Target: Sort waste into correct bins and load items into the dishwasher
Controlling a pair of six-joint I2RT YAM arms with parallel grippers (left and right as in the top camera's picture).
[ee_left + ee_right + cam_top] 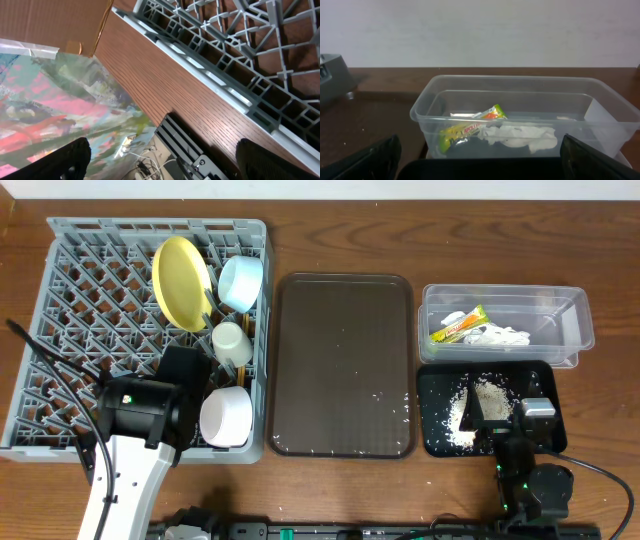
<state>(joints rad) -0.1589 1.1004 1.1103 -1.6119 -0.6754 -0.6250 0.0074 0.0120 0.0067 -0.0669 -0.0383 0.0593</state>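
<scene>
Snack wrapper [470, 129]: red lettering, apparently "APOLLO". Nothing else legible.

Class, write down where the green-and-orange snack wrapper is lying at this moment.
Overhead, the snack wrapper lies inside the clear tub on the robot's right, beside the crumpled tissue, just beyond the black tray.

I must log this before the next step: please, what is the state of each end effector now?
Left end effector: open, holding nothing.
Right end effector: open, holding nothing.
</scene>
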